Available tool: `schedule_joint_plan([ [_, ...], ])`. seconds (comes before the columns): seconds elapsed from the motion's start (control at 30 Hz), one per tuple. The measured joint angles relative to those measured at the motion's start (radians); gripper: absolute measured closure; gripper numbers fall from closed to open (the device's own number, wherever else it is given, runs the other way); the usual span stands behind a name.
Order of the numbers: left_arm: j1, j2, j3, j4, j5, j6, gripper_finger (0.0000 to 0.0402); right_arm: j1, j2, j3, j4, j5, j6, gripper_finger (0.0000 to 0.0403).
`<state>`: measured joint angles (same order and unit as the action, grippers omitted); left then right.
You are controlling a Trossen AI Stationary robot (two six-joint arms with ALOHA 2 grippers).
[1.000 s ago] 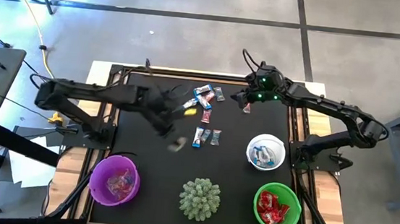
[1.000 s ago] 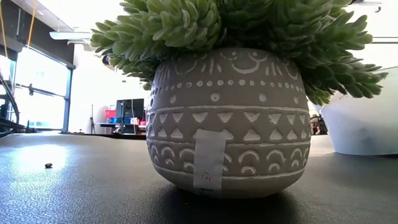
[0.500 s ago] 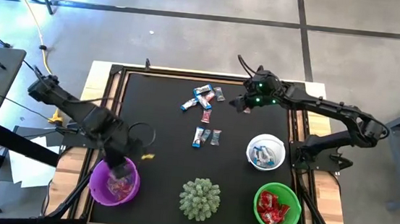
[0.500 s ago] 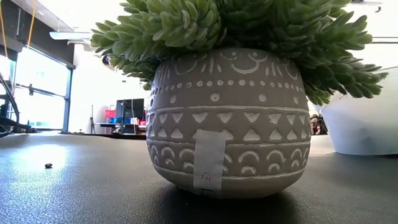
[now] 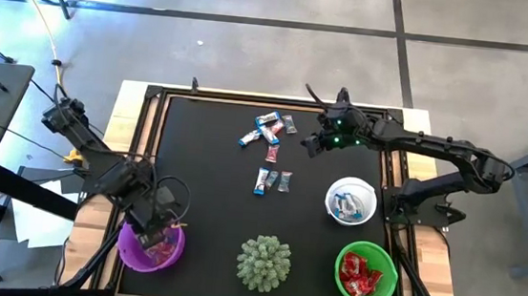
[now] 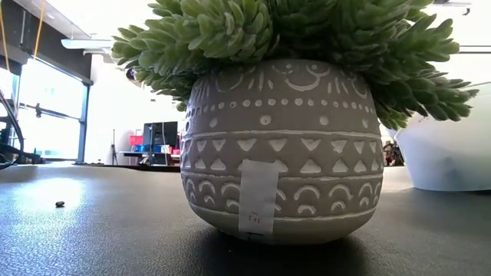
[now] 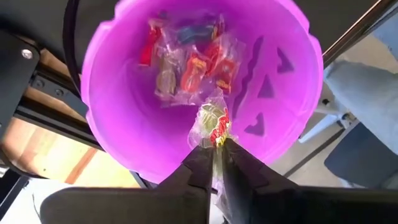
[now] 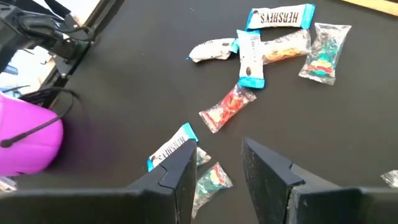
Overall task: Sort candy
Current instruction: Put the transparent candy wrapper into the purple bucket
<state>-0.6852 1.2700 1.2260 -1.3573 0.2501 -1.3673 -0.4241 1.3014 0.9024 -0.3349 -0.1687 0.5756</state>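
My left gripper hangs over the purple bowl at the near left, shut on a clear-wrapped yellow-and-red candy. Several wrapped sweets lie on the bowl's bottom. Loose candy lies flat on the black table in two groups, a far one and a middle one. My right gripper hovers open just right of the far group. In its wrist view the middle candies show on the table beyond its fingers. Blue-and-white candy lies in the white bowl, red candy in the green bowl. My left gripper pinches the near end of the candy's clear wrapper between its two fingertips. The fingers come from above and point steeply down. The candy hangs below them, inside the purple bowl's rim and above the sweets lying there.
A spiky green plant in a patterned grey pot stands at the near middle and fills the low view. Beside it in that view is the white bowl. The table's black frame runs along its edges.
My left gripper has swung from the table's middle, beside the middle candy group, toward the near left edge, and now tips steeply down over the purple bowl. My right gripper has drifted a little toward the table's near side, still open.
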Motion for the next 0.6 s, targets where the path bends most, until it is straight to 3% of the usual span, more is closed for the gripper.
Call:
schedule_joint_plan([
  [0.13, -0.024, -0.001, -0.003, 0.004, -0.019, -0.002, 0.0356, 0.002, 0.000, 0.000, -0.003, 0.005, -0.032, 0.0279],
  [0.3, -0.026, -0.001, -0.003, 0.026, -0.141, -0.019, 0.0328, -0.001, 0.000, 0.000, 0.002, 0.034, -0.058, 0.0279],
  [0.47, 0.018, -0.001, -0.003, 0.027, -0.352, 0.014, 0.0316, -0.001, 0.000, 0.000, 0.002, 0.104, -0.060, 0.0279],
  [0.6, 0.105, -0.001, -0.003, 0.042, -0.563, 0.174, 0.0316, -0.001, 0.000, 0.000, 0.002, 0.111, -0.057, 0.0279],
])
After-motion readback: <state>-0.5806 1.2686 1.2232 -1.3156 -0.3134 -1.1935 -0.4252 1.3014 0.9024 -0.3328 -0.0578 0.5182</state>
